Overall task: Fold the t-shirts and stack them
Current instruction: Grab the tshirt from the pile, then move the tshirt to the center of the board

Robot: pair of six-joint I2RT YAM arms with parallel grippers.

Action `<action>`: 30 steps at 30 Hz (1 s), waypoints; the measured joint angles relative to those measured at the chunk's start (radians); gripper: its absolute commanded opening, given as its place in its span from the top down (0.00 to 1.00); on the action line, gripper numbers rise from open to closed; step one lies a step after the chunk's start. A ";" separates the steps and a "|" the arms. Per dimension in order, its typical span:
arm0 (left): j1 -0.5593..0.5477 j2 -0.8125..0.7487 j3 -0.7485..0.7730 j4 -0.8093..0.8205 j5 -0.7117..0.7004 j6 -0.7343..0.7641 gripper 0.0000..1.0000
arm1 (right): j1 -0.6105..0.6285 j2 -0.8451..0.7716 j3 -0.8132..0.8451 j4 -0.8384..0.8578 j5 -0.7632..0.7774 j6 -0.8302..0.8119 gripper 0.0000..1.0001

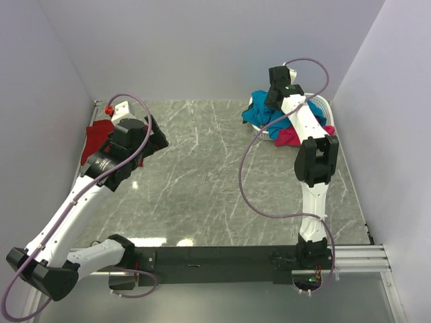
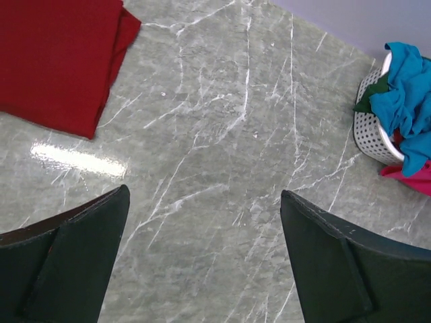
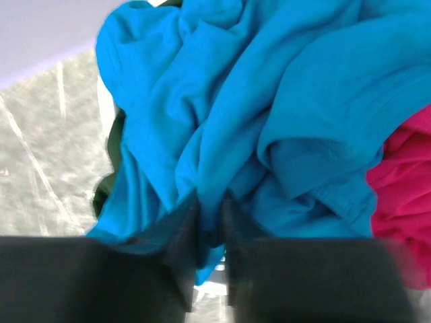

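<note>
Marble table (image 1: 202,168) | R pincer (image 3: 210,222) nips teal shirt (image 3: 269,101) | green shirt (image 2: 370,99) mostly buried

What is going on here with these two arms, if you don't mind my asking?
The right gripper is pinched on the teal shirt, which lies bunched in the basket with a pink shirt. The left gripper hangs open and empty over the table, near the red shirt, which lies folded at the table's left edge.

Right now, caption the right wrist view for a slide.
Right gripper fingers pinching a fold of the teal-blue t-shirt, bright pink t-shirt bunched alongside.
</note>
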 measured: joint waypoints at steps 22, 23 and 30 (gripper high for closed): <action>0.007 -0.060 -0.077 -0.041 -0.043 -0.040 0.01 | 0.236 -0.561 -0.001 0.165 0.187 -0.235 1.00; 0.008 -0.061 -0.077 -0.041 -0.043 -0.040 0.01 | 0.282 -0.594 -0.001 0.180 0.194 -0.266 1.00; 0.015 -0.061 -0.077 -0.039 -0.048 -0.039 0.01 | 0.502 -0.697 -0.017 0.199 0.235 -0.354 1.00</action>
